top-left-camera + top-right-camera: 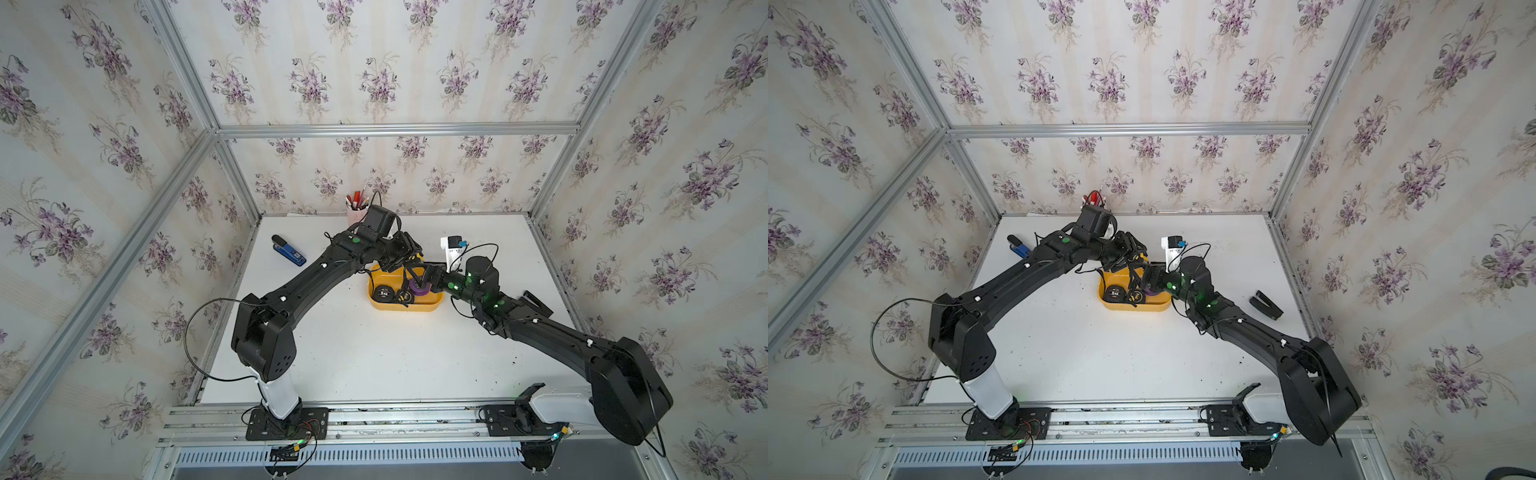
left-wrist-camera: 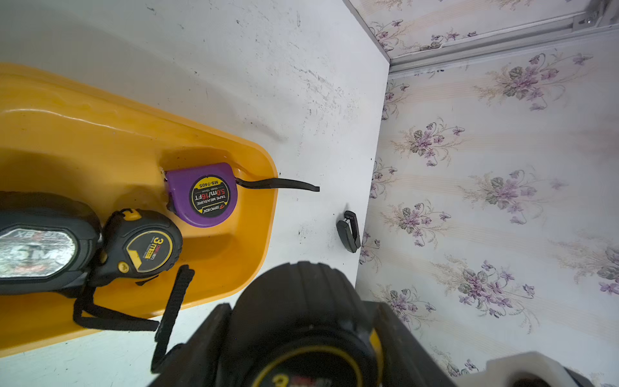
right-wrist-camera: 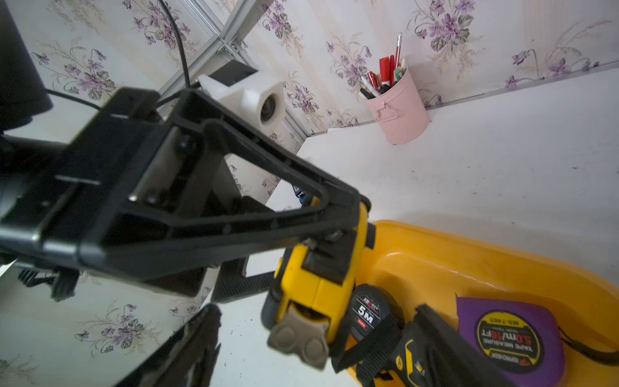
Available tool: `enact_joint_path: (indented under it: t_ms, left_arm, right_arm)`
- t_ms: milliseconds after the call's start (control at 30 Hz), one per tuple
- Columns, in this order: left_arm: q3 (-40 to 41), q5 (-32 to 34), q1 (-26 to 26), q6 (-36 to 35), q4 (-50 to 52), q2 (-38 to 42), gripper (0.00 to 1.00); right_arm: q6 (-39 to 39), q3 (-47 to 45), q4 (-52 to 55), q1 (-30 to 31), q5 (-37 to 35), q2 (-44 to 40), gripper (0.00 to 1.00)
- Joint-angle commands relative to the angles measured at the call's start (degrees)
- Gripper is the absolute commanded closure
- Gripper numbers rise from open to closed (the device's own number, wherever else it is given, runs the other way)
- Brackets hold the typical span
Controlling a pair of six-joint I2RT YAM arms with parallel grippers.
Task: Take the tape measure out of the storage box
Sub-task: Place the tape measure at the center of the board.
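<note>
The yellow storage box sits mid-table. In it lie a black 5M tape measure, a black-and-yellow 3m one and a purple one. My left gripper is shut on a yellow-and-black tape measure, held above the box, its strap trailing down. My right gripper is open, one of its fingers on each side of that held tape measure and apart from it.
A pink pen cup stands at the back wall. A blue stapler lies back left. The white device is the camera on my right wrist. A black stapler lies near the right edge.
</note>
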State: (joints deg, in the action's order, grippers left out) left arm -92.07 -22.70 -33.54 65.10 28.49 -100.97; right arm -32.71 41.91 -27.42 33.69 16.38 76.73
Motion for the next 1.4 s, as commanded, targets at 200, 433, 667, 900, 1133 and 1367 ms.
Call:
enact_joint_path:
  t_ms: [200, 433, 667, 900, 1133, 1367]
  left_arm:
    - [1.6, -0.4, -0.5, 1.2, -3.0, 1.6, 0.64]
    - [3.2, -0.6, -0.5, 2.3, -4.4, 2.4, 0.63]
    - [3.3, -1.5, -0.6, 2.6, -5.5, 1.9, 0.58]
    - [3.8, -1.3, -0.5, 0.4, -7.5, 1.7, 0.16]
    - [6.5, -0.1, 0.1, -1.2, -10.0, 2.0, 0.02]
    - [6.7, 10.5, 1.0, -12.9, -5.5, 3.9, 0.00]
  right_arm:
    - [0.2, 1.5, -3.7, 0.0, -4.1, 2.8, 0.19]
    - [-0.1, 2.9, -4.3, 0.0, -4.2, 4.7, 0.23]
    - [-0.7, 3.3, -3.9, 0.0, -4.2, 5.4, 0.52]
    - [-1.0, 3.3, -1.7, 0.0, -4.0, 4.9, 0.66]
    - [0.4, 3.0, 7.7, 0.0, -7.5, 0.4, 0.69]
    - [-0.7, 3.2, 35.4, 0.0, -10.1, -10.8, 0.69]
